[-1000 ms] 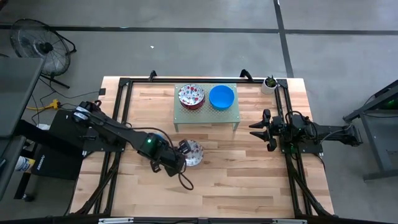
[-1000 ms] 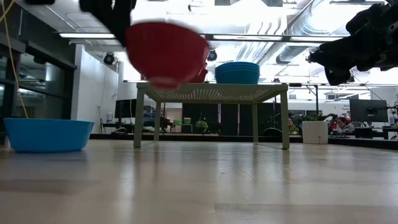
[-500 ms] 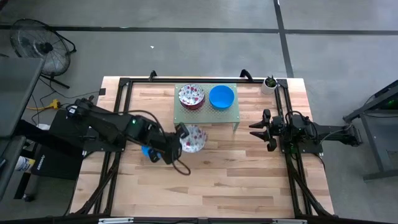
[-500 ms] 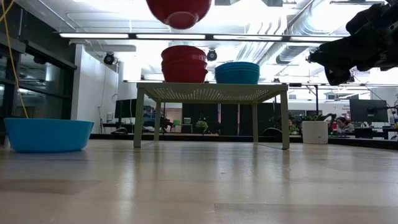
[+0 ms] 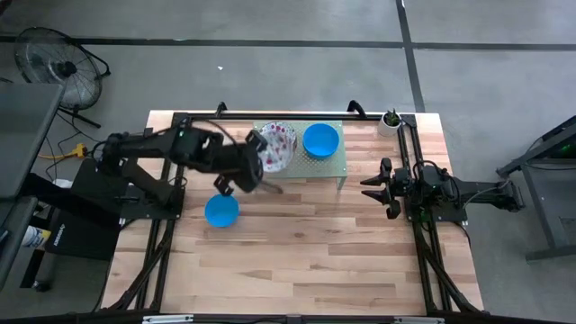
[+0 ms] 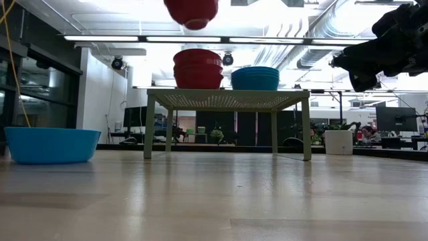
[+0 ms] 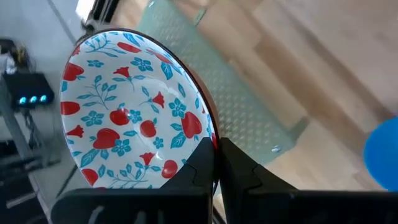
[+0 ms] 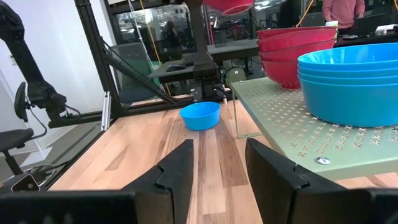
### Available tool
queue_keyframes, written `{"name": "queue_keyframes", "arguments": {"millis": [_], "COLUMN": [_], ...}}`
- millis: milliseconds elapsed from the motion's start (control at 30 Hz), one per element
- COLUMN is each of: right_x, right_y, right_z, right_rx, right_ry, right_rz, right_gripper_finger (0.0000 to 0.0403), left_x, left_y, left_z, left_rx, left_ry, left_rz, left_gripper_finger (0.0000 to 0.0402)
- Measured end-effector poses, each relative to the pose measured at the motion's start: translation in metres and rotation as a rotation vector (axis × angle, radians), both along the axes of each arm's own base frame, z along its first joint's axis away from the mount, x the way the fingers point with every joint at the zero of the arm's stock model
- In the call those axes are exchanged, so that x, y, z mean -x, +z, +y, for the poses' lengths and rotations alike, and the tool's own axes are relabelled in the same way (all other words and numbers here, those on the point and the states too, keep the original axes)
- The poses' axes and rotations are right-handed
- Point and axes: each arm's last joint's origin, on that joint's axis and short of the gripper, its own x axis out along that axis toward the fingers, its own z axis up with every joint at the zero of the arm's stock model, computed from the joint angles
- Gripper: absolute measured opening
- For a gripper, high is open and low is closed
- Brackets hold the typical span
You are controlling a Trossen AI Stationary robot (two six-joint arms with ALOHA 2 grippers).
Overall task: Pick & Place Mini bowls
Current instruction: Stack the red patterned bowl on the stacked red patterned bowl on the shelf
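My left gripper [image 5: 258, 158] is shut on a white bowl with red and blue flowers [image 5: 276, 148], red outside [image 6: 191, 10], high over the left part of the pale green perforated stand [image 5: 328, 168]. Below it a stack of red-walled bowls [image 6: 198, 68] rests on the stand, beside a stack of blue bowls [image 5: 320, 140]. One blue bowl [image 5: 221, 210] sits on its base on the table at the left. My right gripper [image 5: 373, 187] is open and empty at the table's right, level with the stand. My left gripper pinches the floral bowl's rim [image 7: 211, 138] between its two fingers, one finger [image 7: 198, 163] inside the bowl and one [image 7: 240, 169] on the red outer wall. The fingers come from the table's left. The bowl is lifted clear above the stack, its opening up.
A small white pot with a plant [image 5: 390, 121] stands at the far right corner. A black metal frame [image 5: 180, 126] runs around the table's edges. Bare wood lies in the near half of the table [image 5: 306, 261].
My left gripper has carried the floral bowl up from low over the table's middle and toward the far edge, to a place above the red-walled stack on the stand. It has stayed shut on the bowl. The blue bowl on the table has not moved.
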Motion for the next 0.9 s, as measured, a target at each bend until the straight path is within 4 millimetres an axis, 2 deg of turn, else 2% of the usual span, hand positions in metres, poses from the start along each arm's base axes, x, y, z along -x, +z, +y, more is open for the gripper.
{"name": "queue_keyframes", "arguments": {"millis": [200,633,900], "right_x": [0.000,0.000,0.000], "right_y": [0.000,0.000,0.000], "right_z": [0.000,0.000,0.000], "right_rx": [0.000,0.000,0.000], "right_ry": [0.000,0.000,0.000], "right_rz": [0.000,0.000,0.000], "right_gripper_finger": [0.0134,0.0134,0.0134], "left_x": [-0.001,-0.006,-0.017], "left_y": [0.000,0.000,-0.012], "left_z": [0.027,0.070,0.094], "left_rx": [-0.005,-0.018,-0.020], "left_ry": [0.081,0.178,0.133], "left_rz": [0.002,-0.024,0.037], "left_gripper_finger": [0.0000,0.0000,0.0000]}}
